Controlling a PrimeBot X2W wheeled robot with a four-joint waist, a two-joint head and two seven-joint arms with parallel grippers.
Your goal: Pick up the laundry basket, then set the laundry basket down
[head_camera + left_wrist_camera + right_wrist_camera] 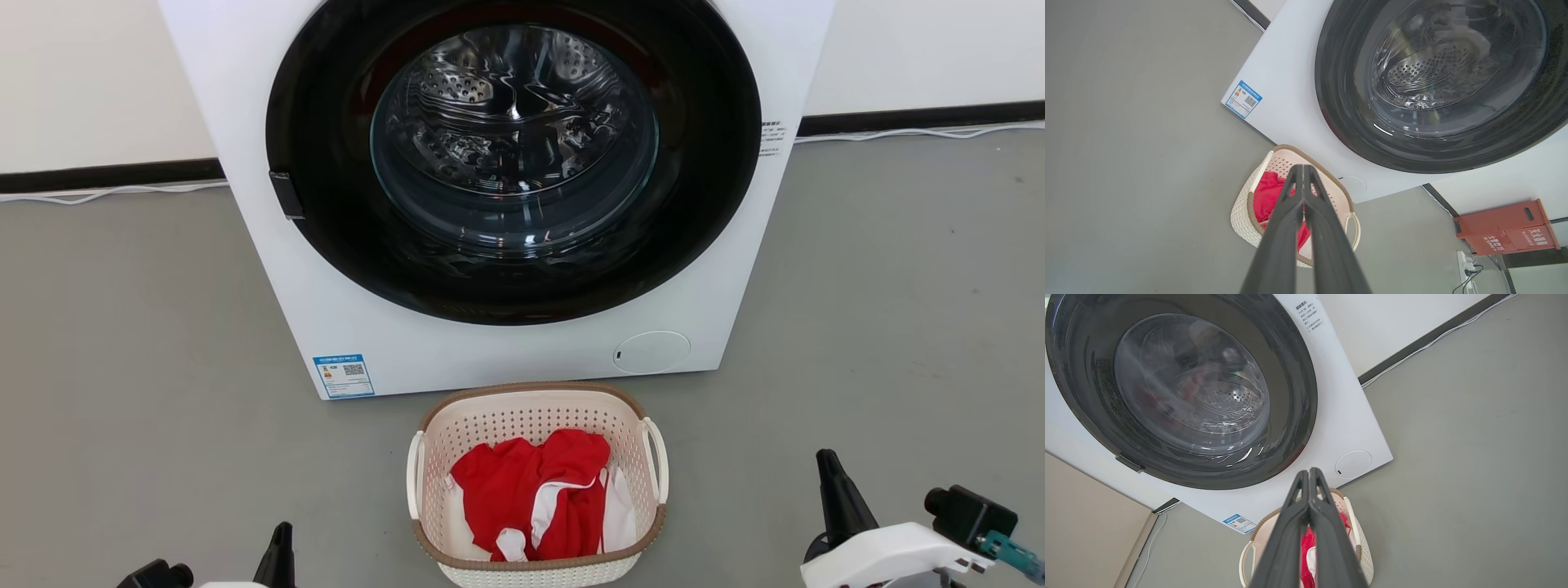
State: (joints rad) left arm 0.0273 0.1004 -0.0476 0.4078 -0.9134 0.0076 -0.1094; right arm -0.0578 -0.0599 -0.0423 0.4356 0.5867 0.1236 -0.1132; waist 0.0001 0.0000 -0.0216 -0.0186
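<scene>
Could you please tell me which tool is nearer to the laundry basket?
Left, narrowly. The left tool is off the left side of the laundry basket, toward its near end; the right tool stands farther out, off its right side. Neither touches it.

The left end effector [281, 535] sits low on the left and the right end effector [828, 461] low on the right. Both point forward with their dark fingers pressed together.

Near rim of laundry basket [522, 390] in frame.
</scene>
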